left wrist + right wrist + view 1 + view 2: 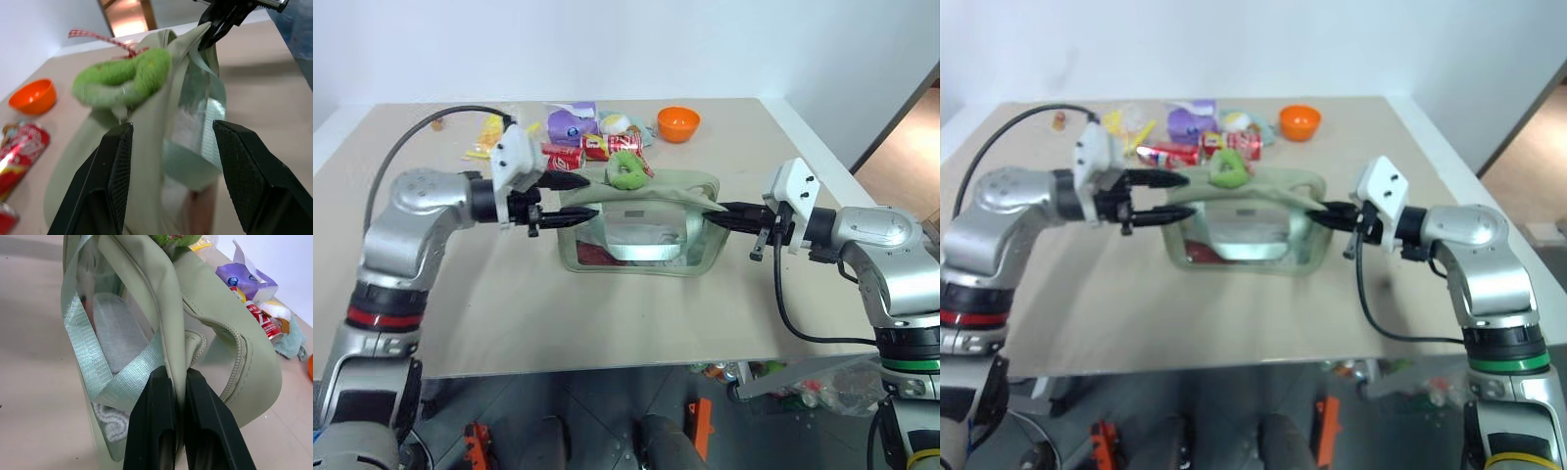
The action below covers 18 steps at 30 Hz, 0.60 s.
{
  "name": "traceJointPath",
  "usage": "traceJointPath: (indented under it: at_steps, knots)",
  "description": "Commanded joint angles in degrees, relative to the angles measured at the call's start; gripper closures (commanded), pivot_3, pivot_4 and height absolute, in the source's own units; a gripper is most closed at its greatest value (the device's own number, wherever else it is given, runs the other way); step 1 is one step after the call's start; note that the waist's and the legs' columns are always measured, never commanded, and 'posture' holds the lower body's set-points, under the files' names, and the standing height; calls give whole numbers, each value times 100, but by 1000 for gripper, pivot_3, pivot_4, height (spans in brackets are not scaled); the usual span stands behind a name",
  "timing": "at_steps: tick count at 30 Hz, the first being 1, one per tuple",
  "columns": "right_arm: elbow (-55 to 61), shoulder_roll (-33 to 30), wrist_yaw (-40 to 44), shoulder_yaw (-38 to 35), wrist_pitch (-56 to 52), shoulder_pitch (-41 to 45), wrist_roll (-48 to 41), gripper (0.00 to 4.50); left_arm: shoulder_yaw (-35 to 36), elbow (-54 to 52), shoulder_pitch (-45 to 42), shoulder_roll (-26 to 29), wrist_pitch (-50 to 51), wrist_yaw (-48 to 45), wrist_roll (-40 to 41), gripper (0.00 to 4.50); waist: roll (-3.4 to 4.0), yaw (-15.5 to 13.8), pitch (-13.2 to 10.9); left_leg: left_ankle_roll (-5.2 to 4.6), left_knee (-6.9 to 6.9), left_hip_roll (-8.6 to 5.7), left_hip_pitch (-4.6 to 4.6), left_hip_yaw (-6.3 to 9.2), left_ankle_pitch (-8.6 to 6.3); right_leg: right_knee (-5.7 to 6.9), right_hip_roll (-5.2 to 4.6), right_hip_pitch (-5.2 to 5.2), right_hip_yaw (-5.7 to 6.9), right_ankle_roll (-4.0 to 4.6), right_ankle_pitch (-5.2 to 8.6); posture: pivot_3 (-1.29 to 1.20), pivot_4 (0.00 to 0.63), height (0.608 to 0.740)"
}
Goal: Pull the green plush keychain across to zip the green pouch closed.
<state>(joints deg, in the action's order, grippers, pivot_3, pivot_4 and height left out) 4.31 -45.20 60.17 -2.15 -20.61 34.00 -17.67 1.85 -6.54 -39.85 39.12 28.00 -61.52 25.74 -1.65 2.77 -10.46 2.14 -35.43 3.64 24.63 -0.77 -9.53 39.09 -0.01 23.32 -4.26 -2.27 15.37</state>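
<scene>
The left gripper [579, 196], jaws spread, sits at the pouch's [641, 235] 9 o'clock end, nearest the fuzzy keychain [626, 169] at 11 o'clock, while the right gripper [717, 213] pinches the 3 o'clock end.

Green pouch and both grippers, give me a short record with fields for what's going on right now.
pouch: green pouch stands mid-table, top zipper not fully closed
keychain: green plush keychain rests on the pouch's top, nearer the left end
left gripper: open at the pouch's left end, holding nothing
right gripper: shut on the pouch's right-end fabric
behind: orange bowl, red cans
</scene>
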Motion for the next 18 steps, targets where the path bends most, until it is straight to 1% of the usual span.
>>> traceJointPath:
  at_steps: [1,4,7,12,13,14,18]
  knots:
    - [-29,-37,72,18,134,165,15,4500,580,-518,355,-73,345,734,239,1818,0,0,0,0,-1,0,-1,1,0,1,0,-3,1,0,0,0,150,740]
    - [-91,-17,116,60,179,221,34,4500,679,-649,714,-334,373,1184,293,1818,0,-5,0,-1,-1,1,-4,2,1,1,0,-6,2,2,-2,0,150,740]
    - [-121,-7,141,76,211,256,52,4500,683,-606,923,-563,307,1443,286,1818,-2,-10,0,-2,-4,0,-6,1,2,1,-1,-8,2,1,-4,0,150,740]
    - [-121,-30,148,60,221,260,49,4500,564,-519,1065,-814,241,1572,313,1818,-2,-4,0,-1,-1,1,-5,0,2,1,1,-6,0,3,-6,0,150,740]
    - [-115,-35,146,57,223,255,51,4500,509,-466,1069,-850,169,1583,249,2055,-2,-6,0,-1,-2,1,-5,1,2,1,2,-6,1,3,-6,0,150,740]
    - [-107,-38,144,53,223,249,52,4500,473,-419,1068,-893,112,1604,199,2401,-2,-7,0,-1,-1,1,-5,1,2,1,1,-6,1,2,-6,0,150,740]
    - [-46,-28,112,27,170,237,13,4500,365,-397,1039,-1046,13,1650,184,3550,-2,-6,0,-1,-2,0,-5,-2,2,1,0,-7,-1,2,-6,0,150,740]
